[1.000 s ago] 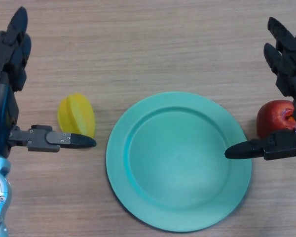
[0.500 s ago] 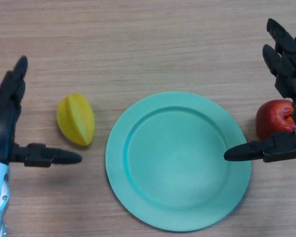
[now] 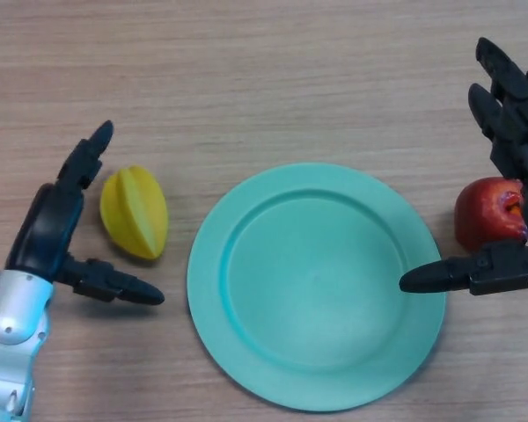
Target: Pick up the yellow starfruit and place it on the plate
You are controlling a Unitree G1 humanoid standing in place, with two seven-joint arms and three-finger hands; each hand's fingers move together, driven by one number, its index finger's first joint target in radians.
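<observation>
The yellow starfruit (image 3: 135, 213) lies on the wooden table just left of the teal plate (image 3: 317, 286). My left hand (image 3: 55, 232) is open beside the fruit on its left. Its fingers reach past the fruit's far side and its thumb (image 3: 119, 286) points along the near side. The hand does not touch the fruit. My right hand (image 3: 510, 149) is open at the right edge, with its thumb (image 3: 440, 277) over the plate's right rim. The plate holds nothing.
A red apple (image 3: 488, 213) sits on the table right of the plate, inside the span of my right hand. Bare wooden table lies beyond the plate.
My left hand has dropped lower and turned in toward the starfruit, so its fingers and thumb now bracket the fruit. The starfruit, plate, apple and right hand have stayed put.
</observation>
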